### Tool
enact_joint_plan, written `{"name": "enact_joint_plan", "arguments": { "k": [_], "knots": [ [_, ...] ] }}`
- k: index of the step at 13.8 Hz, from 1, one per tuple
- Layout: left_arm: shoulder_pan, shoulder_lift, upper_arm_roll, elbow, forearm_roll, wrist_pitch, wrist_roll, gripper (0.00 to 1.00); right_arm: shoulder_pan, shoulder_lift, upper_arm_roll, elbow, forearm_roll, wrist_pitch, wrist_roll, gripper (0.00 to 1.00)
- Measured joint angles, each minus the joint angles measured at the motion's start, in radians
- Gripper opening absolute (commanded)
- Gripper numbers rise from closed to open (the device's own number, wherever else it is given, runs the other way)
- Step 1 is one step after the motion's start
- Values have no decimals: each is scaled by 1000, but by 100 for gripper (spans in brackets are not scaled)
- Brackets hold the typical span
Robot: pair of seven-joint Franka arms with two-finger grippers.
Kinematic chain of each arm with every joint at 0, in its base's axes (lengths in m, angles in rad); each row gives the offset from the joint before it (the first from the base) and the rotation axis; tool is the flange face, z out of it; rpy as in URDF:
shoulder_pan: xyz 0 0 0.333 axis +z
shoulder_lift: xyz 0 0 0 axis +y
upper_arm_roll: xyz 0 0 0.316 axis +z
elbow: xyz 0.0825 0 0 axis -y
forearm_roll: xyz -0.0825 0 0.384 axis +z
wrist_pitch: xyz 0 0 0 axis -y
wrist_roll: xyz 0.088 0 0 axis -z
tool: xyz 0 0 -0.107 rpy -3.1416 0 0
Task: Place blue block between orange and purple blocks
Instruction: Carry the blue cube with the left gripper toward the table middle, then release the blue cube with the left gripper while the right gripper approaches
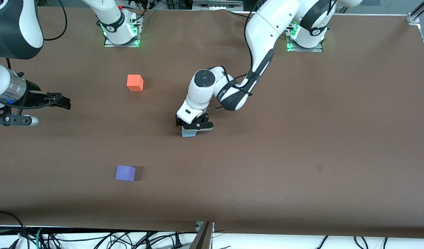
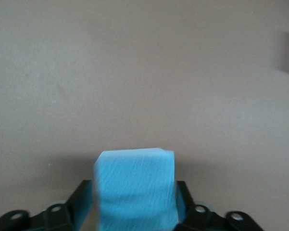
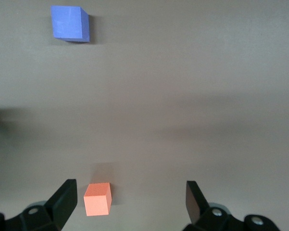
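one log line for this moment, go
left claw: around light blue matte cube | right claw: open, high above table | violet-purple cube: nearer front camera | placement: not done

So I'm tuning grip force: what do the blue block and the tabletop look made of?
Blue block: probably foam or soft plastic, matte, with a faint fibrous grain and no glare. Tabletop: a brown sheet, possibly paper or thin matting, flat and dull, with no reflections.
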Motion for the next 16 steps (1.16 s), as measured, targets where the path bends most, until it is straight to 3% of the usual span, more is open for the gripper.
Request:
{"name": "enact_joint_plan", "arguments": {
  "k": [5,8,11,16],
  "knots": [
    [54,-81,17,17,0,-86,0,100,2,43,2,0,27,19,2,100],
    [171,-159,18,0,4,-187,75,100,16,85,10,0,108,67,14,100],
    [276,-278,18,-2,4,-420,258,100,82,137,18,-1,130,132,119,100],
    [441,-545,16,-11,-2,-863,497,100,287,231,24,-2,131,296,431,100]
  ]
}}
